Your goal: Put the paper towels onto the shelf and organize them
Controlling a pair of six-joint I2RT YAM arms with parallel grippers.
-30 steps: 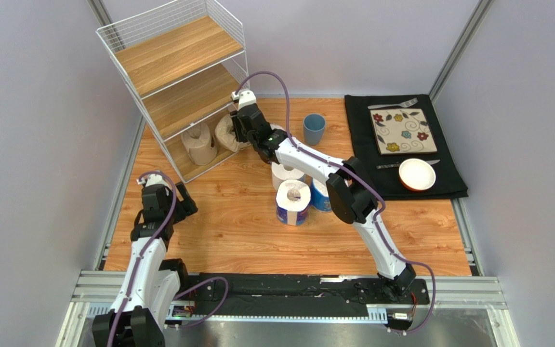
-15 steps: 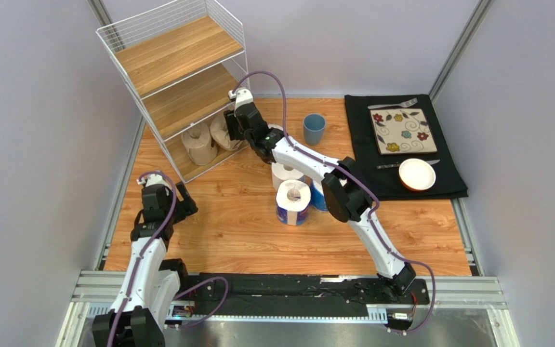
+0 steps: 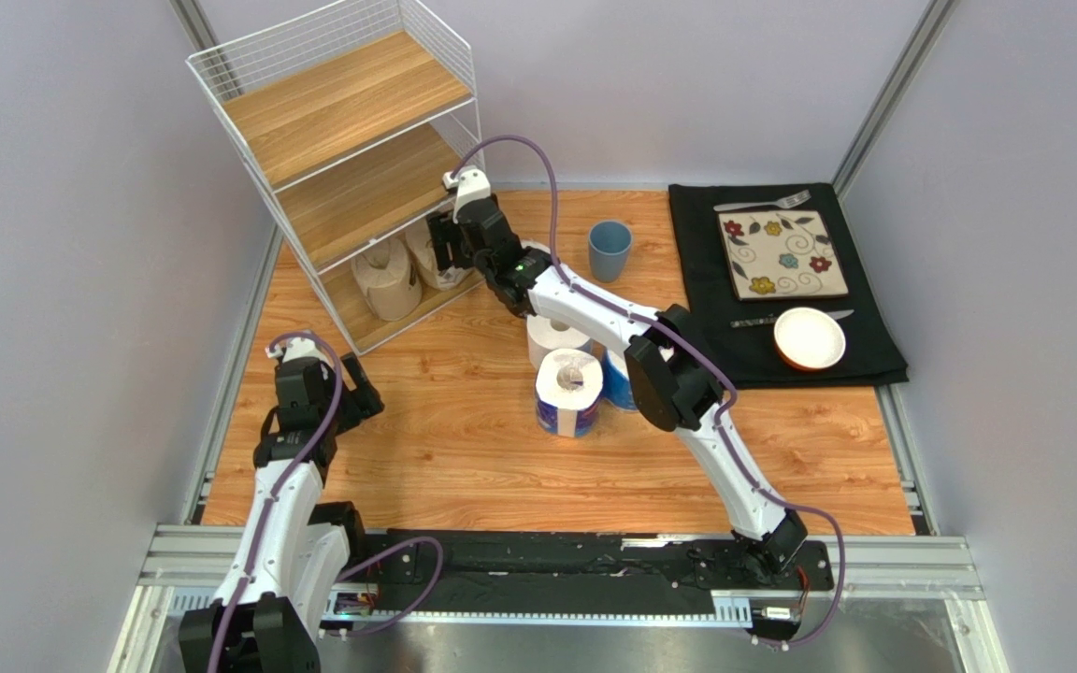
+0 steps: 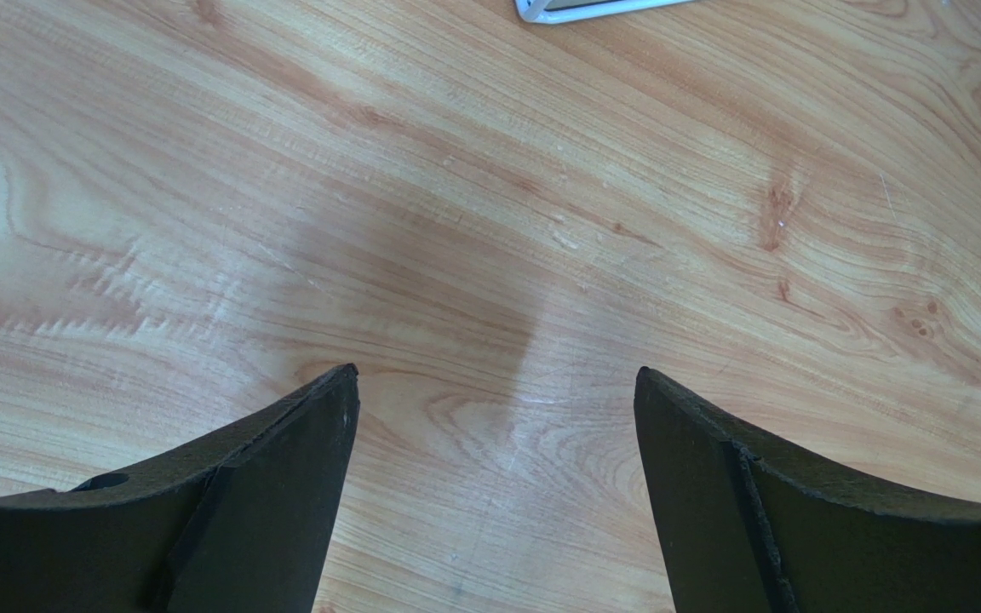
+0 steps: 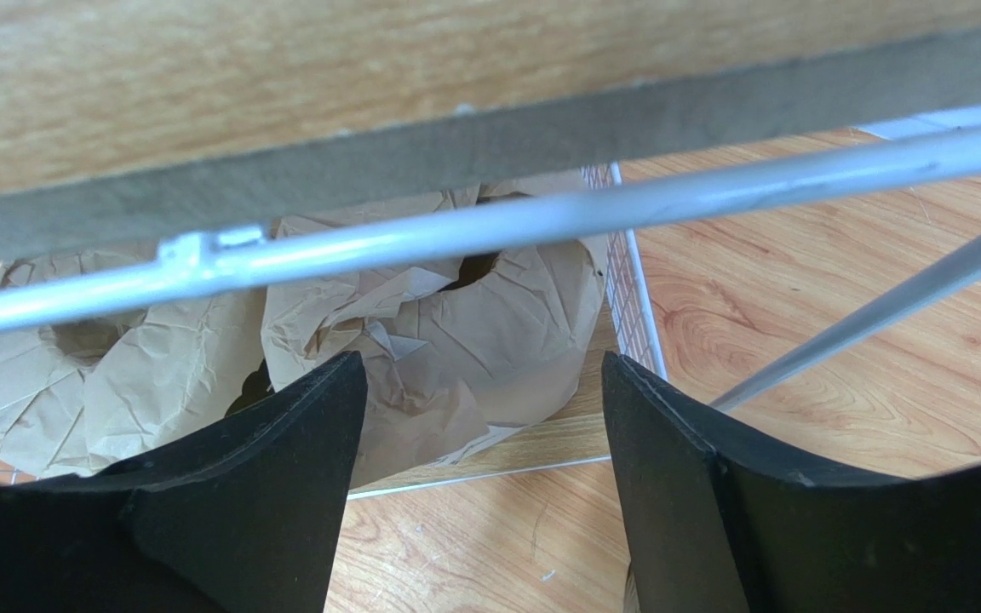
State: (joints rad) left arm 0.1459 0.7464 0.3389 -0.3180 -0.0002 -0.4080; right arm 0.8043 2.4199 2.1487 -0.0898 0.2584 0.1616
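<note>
The shelf stands at the table's far left. Two brown-paper paper towels stand on its bottom board: one on the left, the other partly behind my right gripper. In the right wrist view, the nearer brown roll sits just beyond my open right gripper, its jaws apart with nothing between them; the second roll is to its left. A white roll and two blue-wrapped rolls stand mid-table. My left gripper hangs open over bare wood.
A blue cup stands right of my right arm. A black mat at the far right carries a patterned plate, a white bowl and cutlery. A shelf wire crosses close above the right fingers.
My right gripper pushed the brown roll leftward onto the bottom board, then opened and let it go. The left arm has not moved.
</note>
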